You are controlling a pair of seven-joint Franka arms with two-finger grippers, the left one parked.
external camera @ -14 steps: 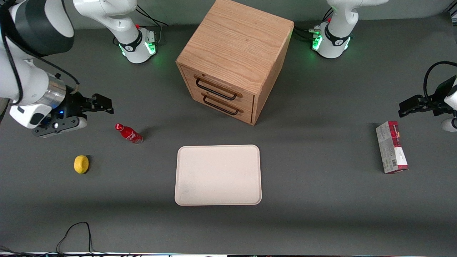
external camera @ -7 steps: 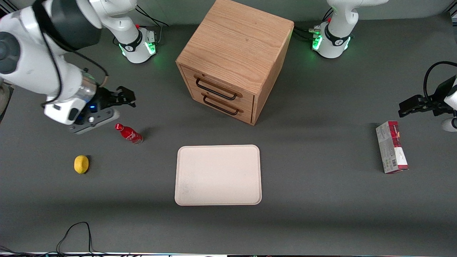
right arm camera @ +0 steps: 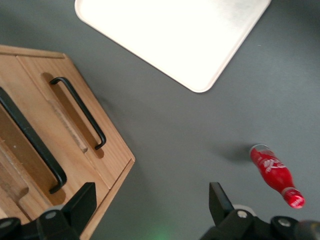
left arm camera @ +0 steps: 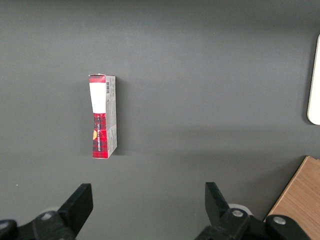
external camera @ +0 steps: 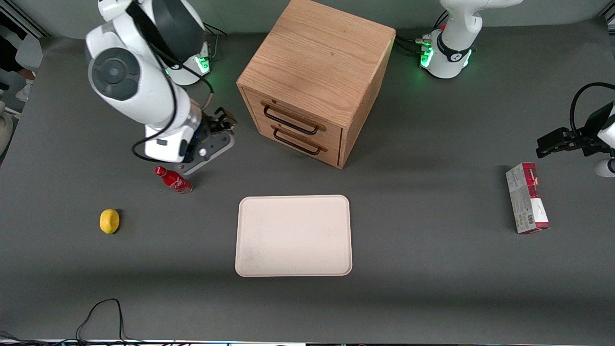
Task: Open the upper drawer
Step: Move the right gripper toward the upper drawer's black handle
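The wooden cabinet (external camera: 317, 57) stands mid-table with both drawers shut. The upper drawer (external camera: 307, 117) (right arm camera: 20, 150) has a black wire handle (external camera: 289, 120) across its front. The lower drawer (external camera: 314, 139) (right arm camera: 75, 125) sits under it with its own black handle. My right gripper (external camera: 225, 120) (right arm camera: 150, 200) hangs open and holds nothing. It is beside the cabinet's front corner, toward the working arm's end, with a gap between it and the wood. It touches neither handle.
A red bottle (external camera: 173, 179) (right arm camera: 275, 175) lies on the table just under my arm, nearer the front camera. A lemon (external camera: 109, 221) lies nearer still. A cream tray (external camera: 293, 235) (right arm camera: 170, 35) lies in front of the cabinet. A red-and-grey box (external camera: 526, 197) (left arm camera: 102, 117) lies toward the parked arm's end.
My right arm has swung from the working arm's end of the table toward the cabinet, passing the bottle, and the gripper has stayed open. Both drawers remain shut.
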